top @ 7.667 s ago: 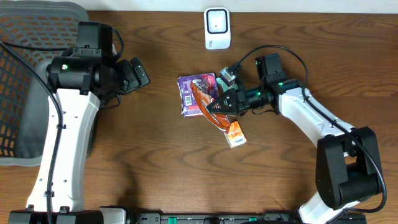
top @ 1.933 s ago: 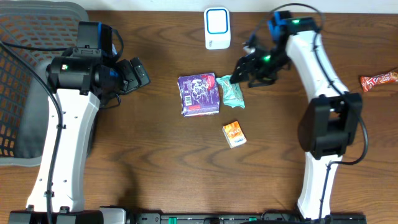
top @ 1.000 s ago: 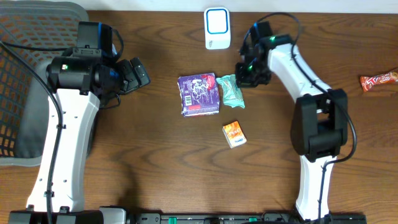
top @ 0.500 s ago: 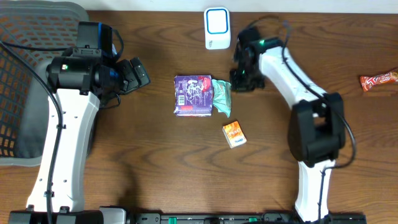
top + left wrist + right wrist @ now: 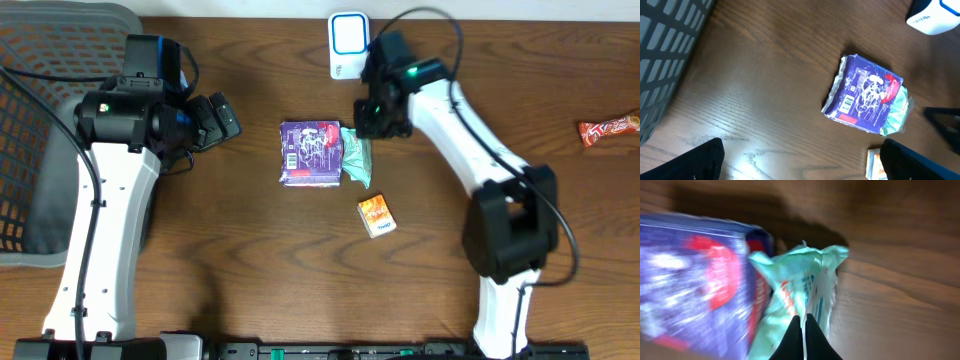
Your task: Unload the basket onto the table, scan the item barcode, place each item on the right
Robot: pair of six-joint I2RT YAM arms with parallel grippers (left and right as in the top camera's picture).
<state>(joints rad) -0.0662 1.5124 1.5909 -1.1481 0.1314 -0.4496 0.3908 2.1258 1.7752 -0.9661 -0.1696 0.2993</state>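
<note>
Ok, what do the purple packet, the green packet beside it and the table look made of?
The purple packet looks like glossy printed plastic film or foil: crimped edges, and the face catches light. The green packet is probably a thin soft plastic wrapper; it wrinkles and folds. The table is wood or wood-look laminate: dark brown grain lines, mild sheen.

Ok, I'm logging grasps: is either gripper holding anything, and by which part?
The left gripper is open and empty. The right gripper is shut, tips at the green packet; whether it pinches the wrapper cannot be told.
</note>
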